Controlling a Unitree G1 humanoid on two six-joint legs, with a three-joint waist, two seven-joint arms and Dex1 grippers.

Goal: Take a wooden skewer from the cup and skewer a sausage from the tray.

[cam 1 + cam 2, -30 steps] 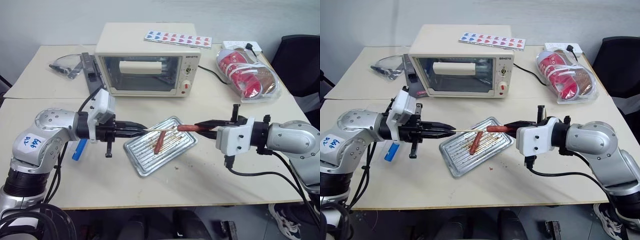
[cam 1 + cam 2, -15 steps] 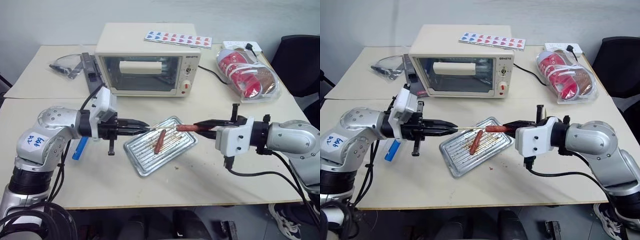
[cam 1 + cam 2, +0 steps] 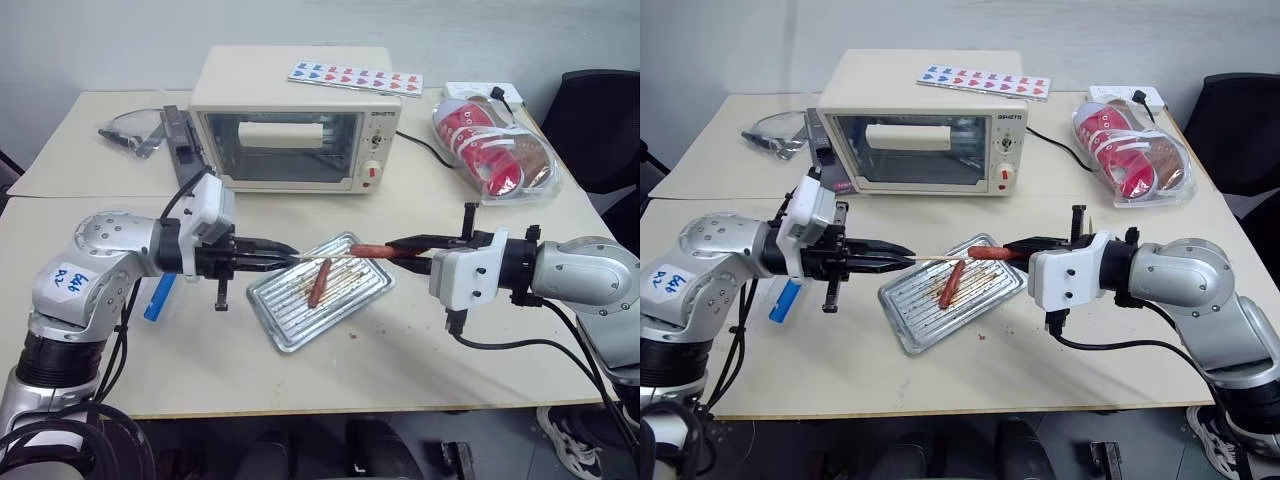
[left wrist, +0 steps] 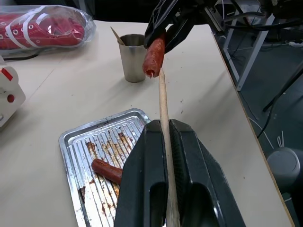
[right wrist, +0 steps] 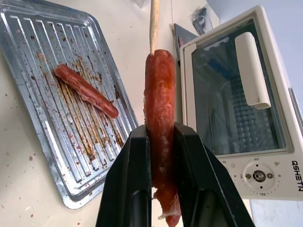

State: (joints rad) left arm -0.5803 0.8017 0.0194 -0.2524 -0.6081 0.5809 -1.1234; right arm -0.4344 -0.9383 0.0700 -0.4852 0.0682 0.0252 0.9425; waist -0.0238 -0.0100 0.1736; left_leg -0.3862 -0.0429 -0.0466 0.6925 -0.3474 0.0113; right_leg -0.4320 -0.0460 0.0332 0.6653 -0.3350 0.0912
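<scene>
Toaster oven (image 3: 295, 118) behind tray (image 3: 290, 325)

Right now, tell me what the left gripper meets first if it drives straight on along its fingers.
Likely the sausage: the left gripper aims its wooden skewer at that end, held by the right gripper.

- Wooden skewer (image 4: 163, 111): thin, pale, pinched between the left fingers (image 4: 142, 189), tip at the sausage's end.
- Sausage (image 5: 159, 127): deep red, clamped between the right fingers (image 5: 130, 189), above the tray (image 3: 300, 335).
- Cup (image 4: 132, 57): beyond the right fingers.
</scene>
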